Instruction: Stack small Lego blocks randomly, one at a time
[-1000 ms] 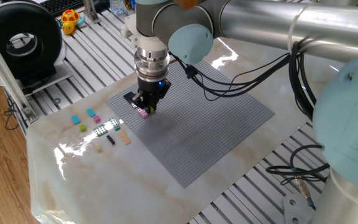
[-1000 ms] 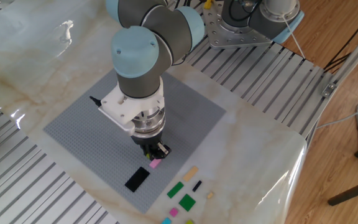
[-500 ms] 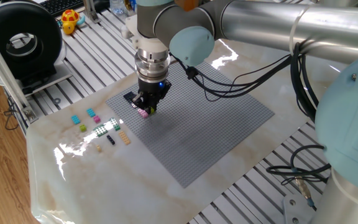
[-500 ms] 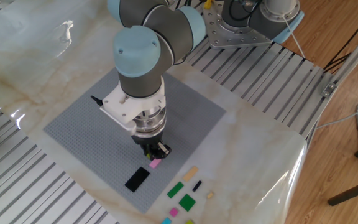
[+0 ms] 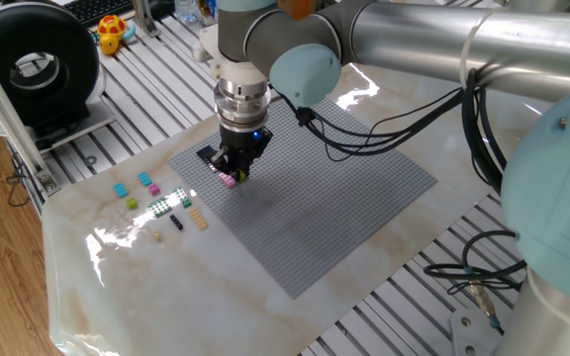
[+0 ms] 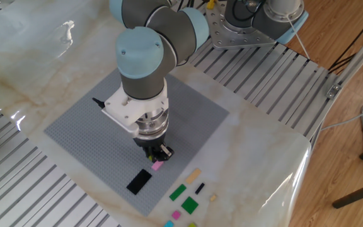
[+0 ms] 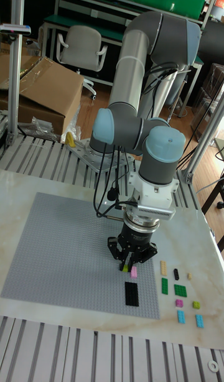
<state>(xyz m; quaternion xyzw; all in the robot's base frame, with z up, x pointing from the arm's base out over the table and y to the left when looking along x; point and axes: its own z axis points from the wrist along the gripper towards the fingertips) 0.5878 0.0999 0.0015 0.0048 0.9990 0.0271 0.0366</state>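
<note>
My gripper (image 5: 232, 175) points straight down over the near-left part of the grey baseplate (image 5: 344, 188) and is shut on a small yellow-green Lego block (image 5: 229, 180). The block is at or just above the plate surface; contact cannot be told. In the other fixed view a pink block (image 6: 157, 166) shows below the fingertips (image 6: 161, 152), and in the tall view it (image 7: 133, 271) sits just above a flat black plate (image 7: 131, 293). Loose small Lego blocks lie on the marble beside the plate: cyan (image 5: 121, 189), yellow-green (image 5: 132, 203), green (image 5: 159, 206), tan (image 5: 199, 221), black (image 5: 176, 222).
A black round device (image 5: 33, 64) and a yellow toy (image 5: 112, 33) stand on the slotted frame at the back left. Black cables (image 5: 364, 129) hang from the arm over the baseplate. The marble top ends close past the loose blocks (image 6: 189, 204).
</note>
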